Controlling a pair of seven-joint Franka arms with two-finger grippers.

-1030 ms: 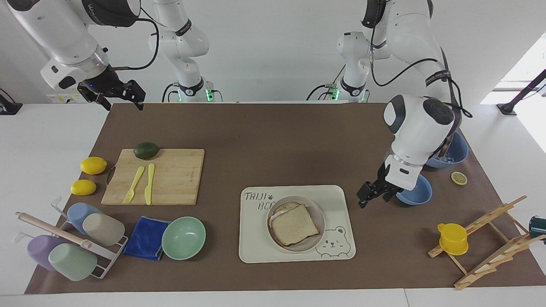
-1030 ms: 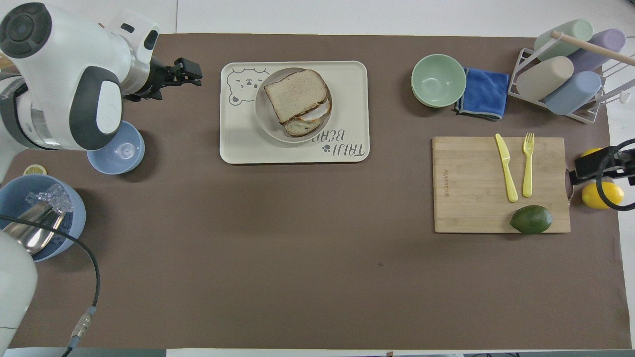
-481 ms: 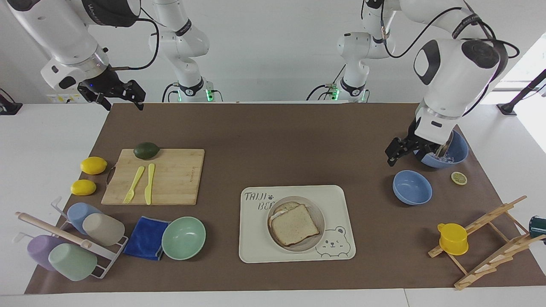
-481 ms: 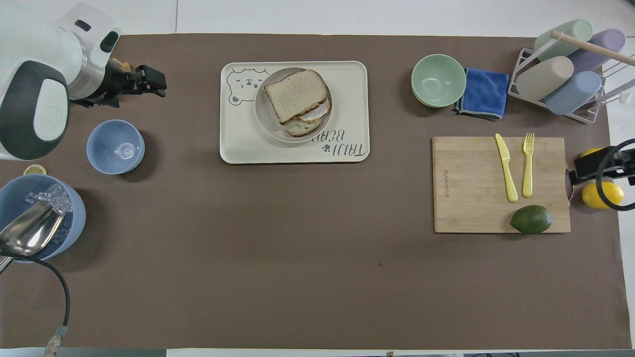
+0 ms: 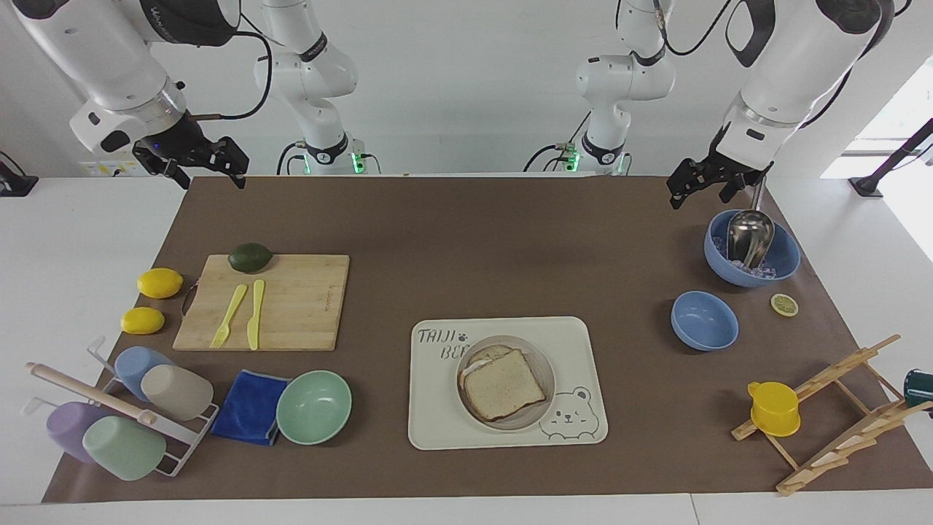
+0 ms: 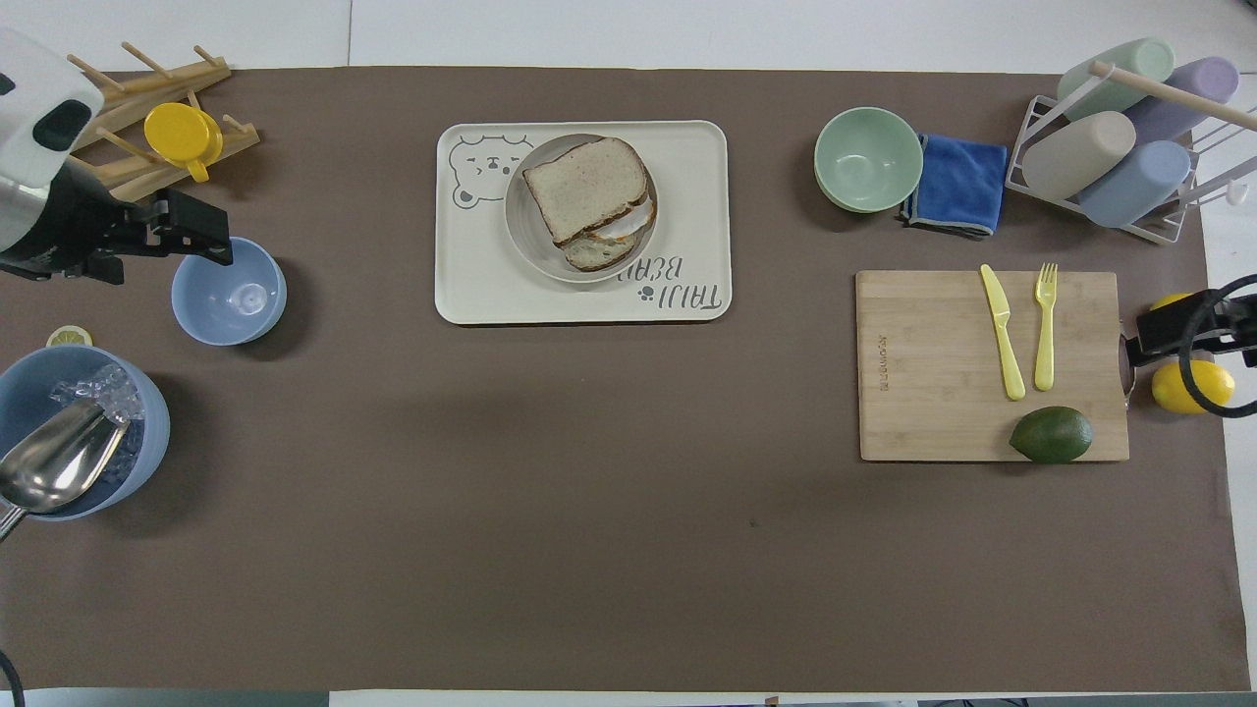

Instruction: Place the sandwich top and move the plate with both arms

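The sandwich top (image 5: 503, 384) (image 6: 586, 187) lies flat on the sandwich, with white egg showing at its edge. The sandwich sits on the round cream plate (image 5: 541, 362) (image 6: 520, 226), which stands on the bear tray (image 5: 437, 408) (image 6: 471, 275). My left gripper (image 5: 703, 186) (image 6: 201, 228) hangs open and empty, high over the blue bowls at the left arm's end of the table, well away from the plate. My right gripper (image 5: 208, 175) (image 6: 1154, 334) waits open and empty in the air over the table's edge at the right arm's end.
A blue bowl of ice with a metal scoop (image 5: 751, 251), a small blue bowl (image 5: 704, 321), a lemon slice (image 5: 784, 304) and a yellow cup on a wooden rack (image 5: 773, 408) sit at the left arm's end. Mint bowl (image 5: 313, 407), blue cloth, cup rack, cutting board (image 5: 291, 302) and lemons fill the right arm's end.
My left arm has risen and drawn back from beside the tray to high up near the small blue bowl. The right arm and the sandwich have not moved.
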